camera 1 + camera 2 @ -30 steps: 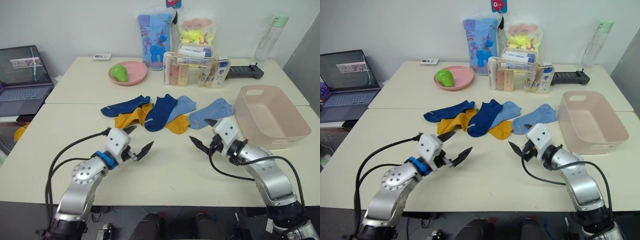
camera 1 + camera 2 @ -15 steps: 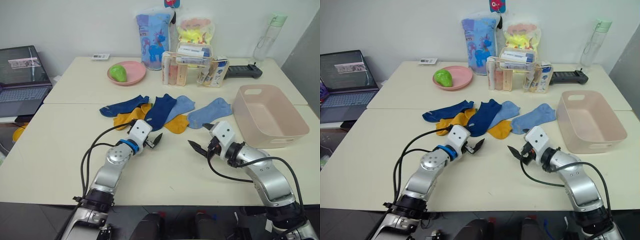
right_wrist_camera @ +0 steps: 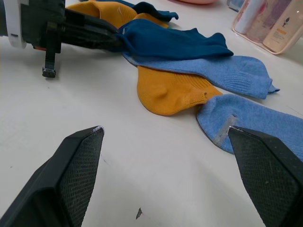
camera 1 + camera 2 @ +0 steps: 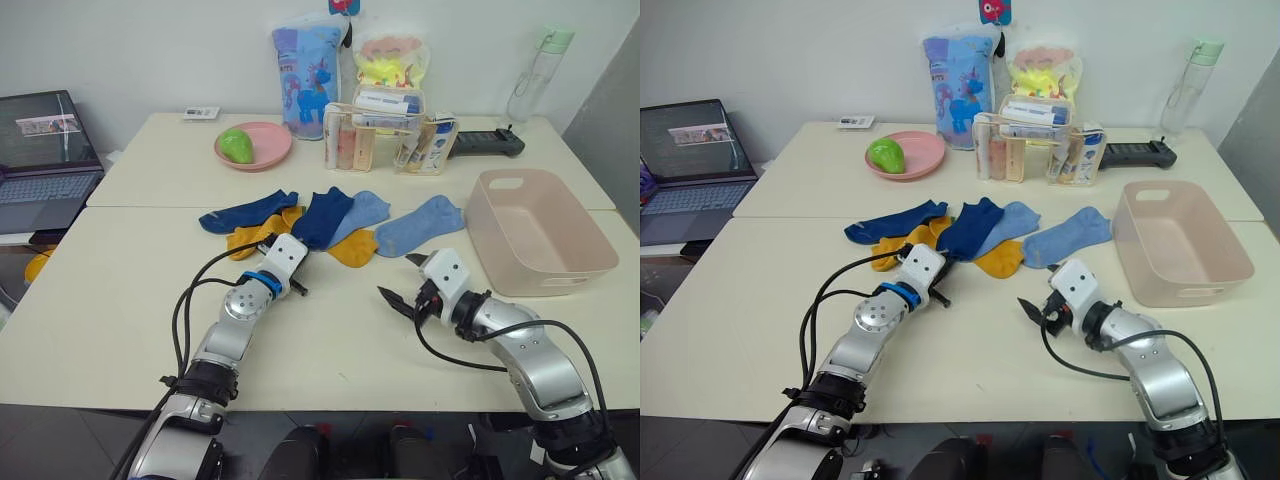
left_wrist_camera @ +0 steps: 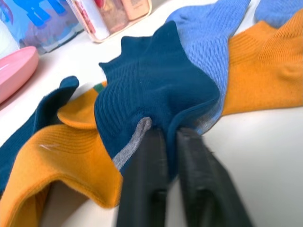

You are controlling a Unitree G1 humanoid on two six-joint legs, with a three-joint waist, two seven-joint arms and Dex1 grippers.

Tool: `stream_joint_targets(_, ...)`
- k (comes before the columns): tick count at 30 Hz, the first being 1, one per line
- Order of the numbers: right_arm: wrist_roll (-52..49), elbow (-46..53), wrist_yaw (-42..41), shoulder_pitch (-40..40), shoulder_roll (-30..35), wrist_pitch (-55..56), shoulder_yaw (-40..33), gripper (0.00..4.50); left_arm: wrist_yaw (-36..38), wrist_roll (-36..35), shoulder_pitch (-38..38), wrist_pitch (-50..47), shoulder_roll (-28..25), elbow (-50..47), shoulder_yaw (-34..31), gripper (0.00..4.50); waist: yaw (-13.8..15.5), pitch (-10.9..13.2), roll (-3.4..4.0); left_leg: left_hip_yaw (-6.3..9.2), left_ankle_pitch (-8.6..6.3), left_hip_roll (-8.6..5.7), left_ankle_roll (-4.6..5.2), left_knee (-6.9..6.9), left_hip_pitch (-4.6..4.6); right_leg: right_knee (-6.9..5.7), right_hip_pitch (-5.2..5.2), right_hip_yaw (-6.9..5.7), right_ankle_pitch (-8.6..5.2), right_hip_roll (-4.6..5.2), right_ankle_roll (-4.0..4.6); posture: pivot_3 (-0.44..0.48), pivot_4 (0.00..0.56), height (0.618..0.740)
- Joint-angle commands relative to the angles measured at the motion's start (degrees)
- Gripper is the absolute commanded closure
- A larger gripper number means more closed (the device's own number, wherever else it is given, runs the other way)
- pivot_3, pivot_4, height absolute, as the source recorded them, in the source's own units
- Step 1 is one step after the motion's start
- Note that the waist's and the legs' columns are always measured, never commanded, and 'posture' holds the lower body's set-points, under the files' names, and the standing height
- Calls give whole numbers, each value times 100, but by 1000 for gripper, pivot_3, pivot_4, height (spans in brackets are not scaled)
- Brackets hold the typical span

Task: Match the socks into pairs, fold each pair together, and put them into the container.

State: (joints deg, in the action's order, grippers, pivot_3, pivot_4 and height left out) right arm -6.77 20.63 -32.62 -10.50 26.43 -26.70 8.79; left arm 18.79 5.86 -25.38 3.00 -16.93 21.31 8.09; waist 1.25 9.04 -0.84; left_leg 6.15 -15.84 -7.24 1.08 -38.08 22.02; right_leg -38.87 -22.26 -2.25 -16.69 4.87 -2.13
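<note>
Navy sock [image 5: 156, 90] in the bench [image 4: 330, 350] pile is being pinched at its edge by left gripper [image 5: 171, 137] fingers; right gripper [image 3: 165, 175] fingers are being held apart beside the container [image 4: 540, 235].

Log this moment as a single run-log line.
phase: first pick | left hand: shut on navy sock atop the pile | right hand: open, over bare table | container: no socks inside

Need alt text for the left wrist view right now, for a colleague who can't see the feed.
The left gripper has its two black fingers pinched shut on the near edge of a navy sock. That sock lies over a light blue sock and two mustard yellow socks, with a pink plate at the edge.
</note>
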Motion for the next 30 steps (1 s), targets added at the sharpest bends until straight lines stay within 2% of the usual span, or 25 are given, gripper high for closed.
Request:
stream_joint_targets(1, 21, 293, -2, -20, 32, 77, -6, 0, 67, 28, 27, 385, -131, -235, -62, 4467, -2, 0, 0, 0, 0, 0, 0, 0, 0, 0, 0, 0, 0, 0, 0, 0, 150, 740)
stream_joint_targets(6, -102, 372, -26, -47, -8, -54, -78, 0, 522, -283, 295, 441, -334, -857, -138, 4467, -3, 0, 0, 0, 0, 0, 0, 0, 0, 0, 0, 0, 0, 0, 0, 0, 150, 740)
stream_joint_targets(9, -127, 362, -103, -91, 93, -59, -123, 0, 1269, -751, 662, 176, -653, -1665, -155, 4467, -12, 0, 0, 0, 0, 0, 0, 0, 0, 0, -1, 1, 0, 0, 0, 0, 150, 740)
stream_joint_targets(10, -138, 266, -177, -145, 197, -1, -216, 0, 1985, -1294, 993, -184, -1054, -2373, -130, 4467, -30, 1, 0, 0, 0, 1, 0, 1, 0, 0, -1, 1, 0, 0, 0, 0, 150, 740)
stream_joint_targets(13, -213, 75, -319, -236, 403, 99, -426, 0, 3286, -2450, 1625, -1247, -2005, -3759, -164, 4467, -121, 7, 7, -2, 0, 4, 0, 7, 0, 4, 0, 3, -3, 1, 5, 0, 150, 740)
stream_joint_targets(16, -283, -20, -416, -249, 508, 148, -532, 0, 4033, -3058, 1982, -2187, -2907, -4488, -177, 4467, -122, 10, 9, 1, -1, 4, 3, 6, -2, 1, 2, 1, -5, 0, 9, 0, 150, 740)
stream_joint_targets(18, -262, -78, -468, -211, 527, 221, -530, 0, 4290, -3057, 2105, -2362, -3280, -4699, -115, 4467, -121, 11, 13, 2, -2, 6, 5, 8, -4, -1, 2, 0, -5, -1, 10, 0, 150, 740)
stream_joint_targets(22, -224, -176, -505, -193, 486, 307, -485, 0, 4469, -2464, 2188, -2081, -3565, -4607, 186, 4467, -119, 11, 13, 1, -5, 5, 11, 8, -3, 1, 3, 0, -6, -1, 11, 0, 150, 740)
stream_joint_targets(25, -226, -158, -524, -197, 446, 289, -426, 0, 4459, -2196, 2192, -1864, -3516, -4434, 286, 4467, -116, 12, 13, 0, -3, 6, 6, 13, -3, 2, 2, 1, -7, 0, 13, 0, 150, 740)
stream_joint_targets(28, -246, -216, -539, -253, 377, 265, -369, 0, 4463, -2094, 2186, -1721, -3437, -4357, 291, 3908, -113, 13, 13, 1, -3, 7, 7, 14, -2, 2, 1, 1, -7, -1, 13, 0, 150, 740)
stream_joint_targets(30, -341, -411, -562, -337, 265, 131, -360, 0, 4421, -2022, 2217, -1644, -3430, -4279, 218, 3385, -114, 13, 13, 1, -3, 7, 7, 14, -3, 2, 1, 1, -7, -1, 13, 0, 150, 740)
